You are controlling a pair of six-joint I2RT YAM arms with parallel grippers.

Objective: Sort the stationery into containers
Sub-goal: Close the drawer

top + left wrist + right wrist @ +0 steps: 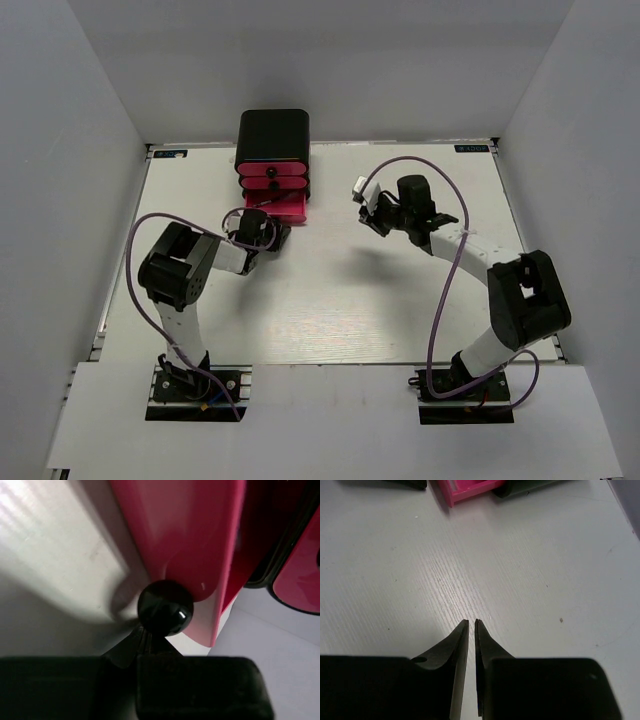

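The black cabinet (272,135) stands at the back of the table with three pink-red drawers. Its bottom drawer (283,208) is pulled out toward me. My left gripper (265,232) sits at that drawer's front, shut just short of its black knob (165,607), with the pink drawer front (185,540) just behind the knob. My right gripper (373,220) hovers over bare table to the right of the cabinet, shut with nothing between its fingers (462,635). The pulled-out drawer's corner (465,490) shows at the top of the right wrist view. A thin dark pen lies in the pulled-out drawer.
White walls enclose the table on the left, back and right. A purple cable (420,165) loops above the right arm, and another (135,270) curls round the left arm. The white tabletop (330,300) stretches between the two arms.
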